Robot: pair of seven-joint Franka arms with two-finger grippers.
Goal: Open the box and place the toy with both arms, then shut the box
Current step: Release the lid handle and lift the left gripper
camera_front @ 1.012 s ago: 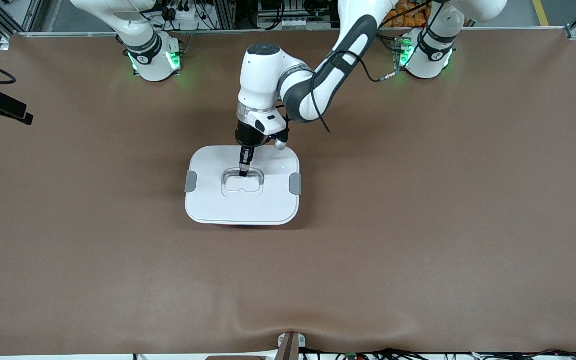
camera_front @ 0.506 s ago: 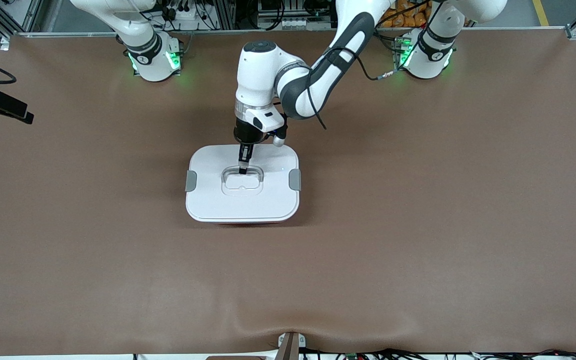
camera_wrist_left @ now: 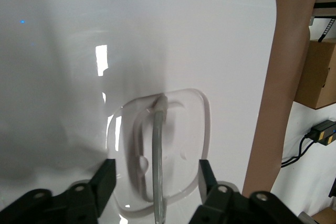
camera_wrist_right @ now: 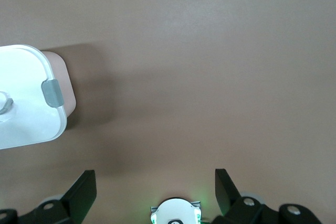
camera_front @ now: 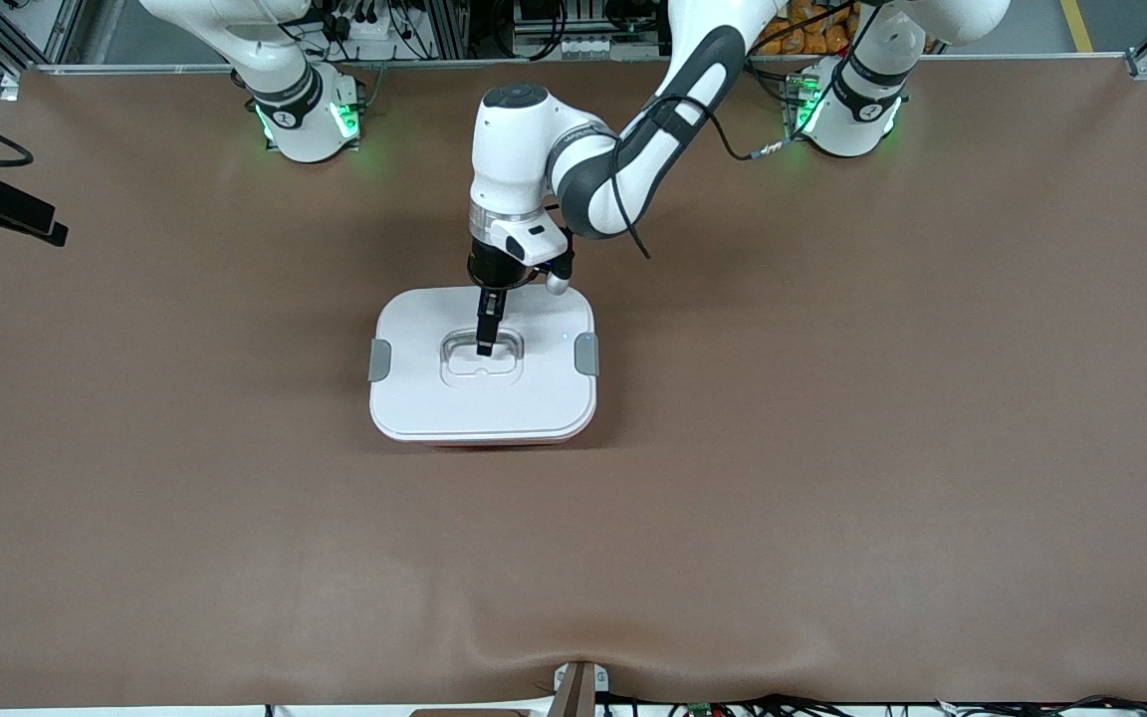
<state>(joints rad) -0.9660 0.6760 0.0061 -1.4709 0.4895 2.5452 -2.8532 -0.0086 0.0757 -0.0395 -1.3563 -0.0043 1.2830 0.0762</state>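
Note:
The box stands mid-table, its white lid [camera_front: 482, 398] on top and a thin strip of pink tub [camera_front: 504, 442] showing under the lid's edge nearest the front camera. Grey clips [camera_front: 380, 360] sit at both ends. My left gripper [camera_front: 483, 344] is down at the lid's recessed clear handle [camera_front: 481, 357]. In the left wrist view its gripper [camera_wrist_left: 156, 182] is open, one finger on each side of the raised handle bar [camera_wrist_left: 158, 156], not touching it. My right gripper [camera_wrist_right: 155, 192] is open and empty, high over bare table near its base; the box [camera_wrist_right: 26, 103] shows in its view. The toy is hidden.
My black right gripper [camera_front: 6, 214] sticks in at the right arm's end of the table. The right arm's base [camera_wrist_right: 176, 211] with green light shows below its gripper. A cardboard box [camera_wrist_left: 317, 72] stands off the table.
The lid has sunk slightly and a pink strip of the tub now shows under its near edge. The left arm has barely moved; its gripper stays at the handle.

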